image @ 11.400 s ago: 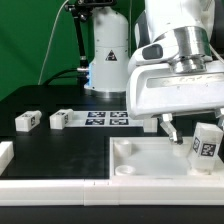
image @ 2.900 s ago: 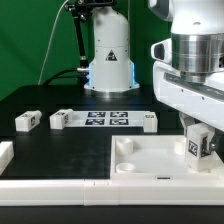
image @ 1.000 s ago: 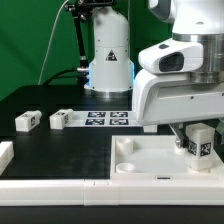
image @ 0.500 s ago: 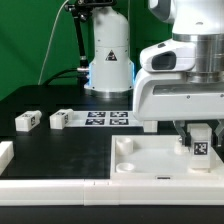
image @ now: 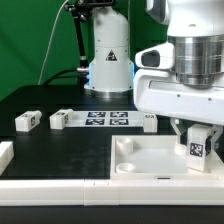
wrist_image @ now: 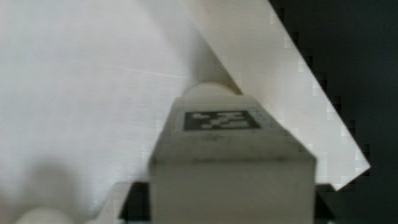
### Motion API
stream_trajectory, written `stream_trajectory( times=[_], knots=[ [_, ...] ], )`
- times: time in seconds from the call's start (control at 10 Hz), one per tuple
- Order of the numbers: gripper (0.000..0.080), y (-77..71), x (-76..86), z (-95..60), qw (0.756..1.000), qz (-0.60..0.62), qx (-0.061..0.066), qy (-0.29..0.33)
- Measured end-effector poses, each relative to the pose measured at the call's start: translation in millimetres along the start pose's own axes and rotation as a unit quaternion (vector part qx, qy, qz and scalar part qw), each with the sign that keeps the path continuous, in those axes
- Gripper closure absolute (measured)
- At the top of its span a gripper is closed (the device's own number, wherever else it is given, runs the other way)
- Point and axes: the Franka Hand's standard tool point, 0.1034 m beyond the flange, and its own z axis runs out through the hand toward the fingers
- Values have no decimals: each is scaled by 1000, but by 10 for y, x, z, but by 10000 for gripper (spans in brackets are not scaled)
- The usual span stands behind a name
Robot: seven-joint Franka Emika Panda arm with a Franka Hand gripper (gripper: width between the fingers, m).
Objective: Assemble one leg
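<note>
My gripper (image: 201, 134) is shut on a leg (image: 203, 144), a small white block with a black-and-white tag. It holds the leg upright over the near right corner of the large white square panel (image: 150, 165). I cannot tell whether the leg's lower end touches the panel. In the wrist view the leg (wrist_image: 222, 150) fills the space between the jaws of the gripper (wrist_image: 226, 208), tag facing the camera, with the white panel (wrist_image: 89, 80) behind it.
Two more legs (image: 27, 121) (image: 62, 119) lie on the black table at the exterior view's left. The marker board (image: 105, 118) lies behind the panel, with another small white block (image: 148, 121) at its right end. A white robot base (image: 108, 55) stands at the back.
The hand has turned about its vertical axis over the last second. The leg is now in the grip over the panel's right corner and sits slightly lower.
</note>
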Motion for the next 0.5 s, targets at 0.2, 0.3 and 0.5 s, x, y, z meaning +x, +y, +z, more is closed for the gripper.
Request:
stream_trajectory(
  times=[0.2, 0.3, 0.5],
  knots=[
    [509, 20, 46, -12, 995, 100, 7, -6],
    [509, 30, 62, -13, 991, 131, 10, -9],
    [509, 15, 36, 1, 980, 199, 11, -14]
  ],
)
